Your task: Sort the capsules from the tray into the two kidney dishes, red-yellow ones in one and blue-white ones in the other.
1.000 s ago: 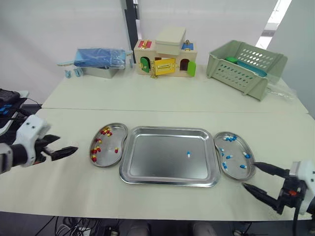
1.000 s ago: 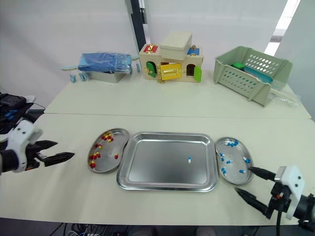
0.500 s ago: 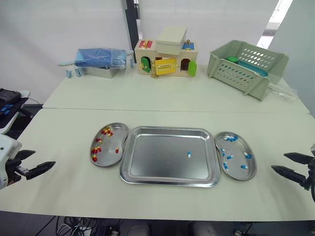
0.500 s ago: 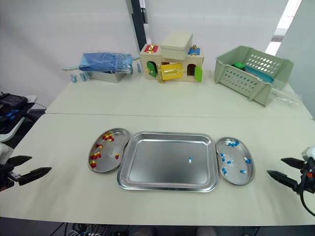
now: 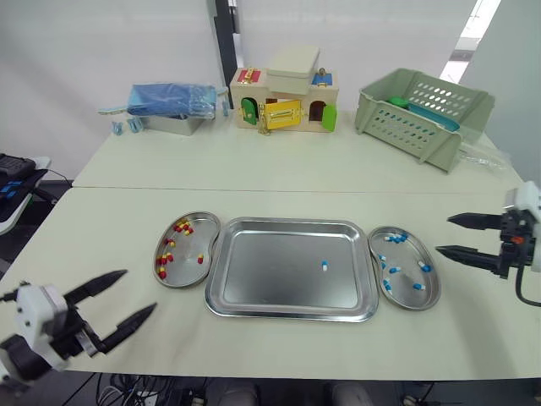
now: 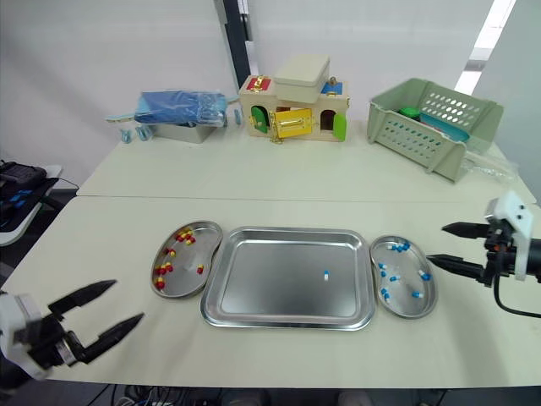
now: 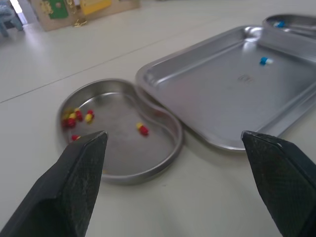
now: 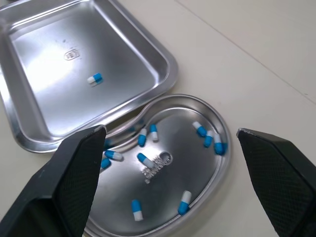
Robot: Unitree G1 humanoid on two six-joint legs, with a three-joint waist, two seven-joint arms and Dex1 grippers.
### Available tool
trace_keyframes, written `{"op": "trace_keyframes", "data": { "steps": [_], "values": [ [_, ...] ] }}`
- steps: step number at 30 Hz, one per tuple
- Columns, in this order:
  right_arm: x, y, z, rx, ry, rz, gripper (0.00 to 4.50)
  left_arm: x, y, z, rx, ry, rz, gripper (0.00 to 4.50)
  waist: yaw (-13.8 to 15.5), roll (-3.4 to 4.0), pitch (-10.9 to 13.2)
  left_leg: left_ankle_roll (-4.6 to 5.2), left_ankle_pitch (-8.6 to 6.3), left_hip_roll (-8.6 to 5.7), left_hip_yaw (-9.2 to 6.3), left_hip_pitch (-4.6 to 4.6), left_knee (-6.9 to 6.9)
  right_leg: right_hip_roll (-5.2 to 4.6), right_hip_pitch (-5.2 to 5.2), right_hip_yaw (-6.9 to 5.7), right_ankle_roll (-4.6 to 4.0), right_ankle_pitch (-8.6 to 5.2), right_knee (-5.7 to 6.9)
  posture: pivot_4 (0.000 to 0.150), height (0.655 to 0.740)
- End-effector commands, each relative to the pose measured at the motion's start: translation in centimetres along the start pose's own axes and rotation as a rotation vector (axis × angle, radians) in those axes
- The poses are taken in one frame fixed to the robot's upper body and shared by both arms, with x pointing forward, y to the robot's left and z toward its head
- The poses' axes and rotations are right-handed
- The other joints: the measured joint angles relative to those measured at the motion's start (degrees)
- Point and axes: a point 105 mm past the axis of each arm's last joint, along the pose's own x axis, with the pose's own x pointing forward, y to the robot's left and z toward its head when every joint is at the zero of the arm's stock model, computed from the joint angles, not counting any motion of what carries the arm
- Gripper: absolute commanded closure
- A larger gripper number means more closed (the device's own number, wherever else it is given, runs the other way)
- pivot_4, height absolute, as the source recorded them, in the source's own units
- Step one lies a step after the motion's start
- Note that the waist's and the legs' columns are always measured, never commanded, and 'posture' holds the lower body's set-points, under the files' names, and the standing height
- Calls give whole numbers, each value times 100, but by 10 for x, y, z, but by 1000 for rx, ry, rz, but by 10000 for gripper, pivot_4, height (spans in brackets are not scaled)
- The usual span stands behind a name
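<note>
A steel tray (image 5: pixel 270 283) lies mid-table with one blue-white capsule (image 5: pixel 324 266) on it, also the capsule (image 8: pixel 94 79) in the right wrist view. Left of it, a kidney dish (image 5: pixel 205 218) holds several red-yellow capsules (image 5: pixel 181 226). On the tray's right, a second kidney dish (image 5: pixel 428 296) holds several blue-white capsules (image 5: pixel 395 238). My left gripper (image 5: pixel 139 290) is open near the table's front edge, in front of and left of the red-yellow dish. My right gripper (image 5: pixel 443 235) is open, just right of the blue-white dish, empty.
Along the far side of the table stand a blue pack on a tin (image 5: pixel 173 100), a wooden toy house (image 5: pixel 286 100) and a green plastic basket (image 5: pixel 423 114). A seam (image 5: pixel 296 189) crosses the table between those and the tray.
My left gripper moved from the table's left side to the front edge, nearer the red-yellow dish. My right gripper moved from the front right corner up beside the blue-white dish.
</note>
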Motion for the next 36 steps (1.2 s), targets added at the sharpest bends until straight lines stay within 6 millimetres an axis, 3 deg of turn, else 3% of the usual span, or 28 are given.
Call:
{"op": "trace_keyframes", "data": {
  "steps": [1,6,12,16,24,36],
  "values": [
    [21,14,22,-109,7,113,0,14,-36,5,24,-95,-100,311,18,0,0,0,0,0,-1,0,0,0,0,0,-1,1,1,1500,7400],
    [54,25,26,-188,33,207,0,16,-72,-5,-16,-154,-167,311,40,-2,0,-1,-1,2,-4,-6,-2,5,-1,-5,-2,1,-10,1500,7400],
    [101,33,37,-242,17,284,0,10,-90,-39,-6,-164,-199,311,43,1,-1,-1,-1,-2,-7,-6,-1,4,-1,-7,-2,1,-10,1500,7400],
    [126,44,40,-278,24,344,0,15,-93,-37,47,-231,-217,311,-19,11,4,-1,-1,-1,-7,-10,-6,4,-8,-7,-2,1,-14,1500,7400],
    [148,50,32,-319,75,370,0,18,-108,-36,29,-280,-224,311,-55,11,4,-2,-2,-23,-3,-17,-2,-20,-7,-3,8,7,-29,1500,7400],
    [166,59,20,-367,100,363,0,21,-105,-36,34,-290,-211,311,-97,12,4,-1,-2,-23,-3,-15,-3,-19,-8,-1,9,7,-26,1500,7400]
  ]
}}
